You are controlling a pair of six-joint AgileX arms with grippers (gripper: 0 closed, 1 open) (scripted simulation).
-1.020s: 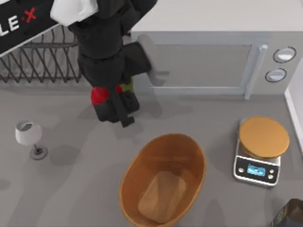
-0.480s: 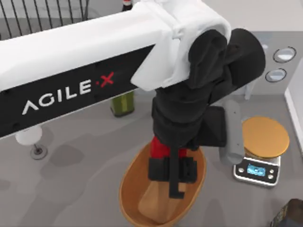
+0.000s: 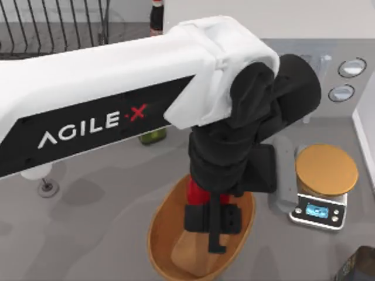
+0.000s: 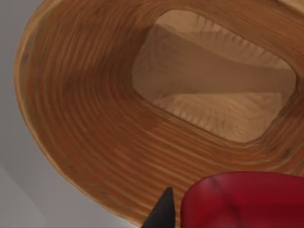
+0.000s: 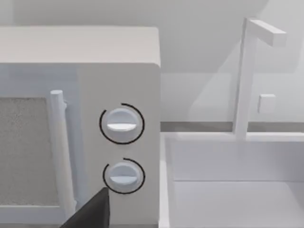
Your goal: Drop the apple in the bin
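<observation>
Over the bin (image 3: 161, 234), toward its twelve o'clock rim, the left gripper (image 3: 212, 221) hangs with jaws pinching the apple (image 3: 198, 192), placed so a release should drop it inside.

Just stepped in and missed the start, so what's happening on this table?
The left arm has reached out over the wooden bin, with its left gripper shut on a red apple above the bin's flat bottom. The apple has not been let go yet. The left wrist view looks down into the bin with the apple at its edge. The right arm is parked near the microwave, off to the side.
</observation>
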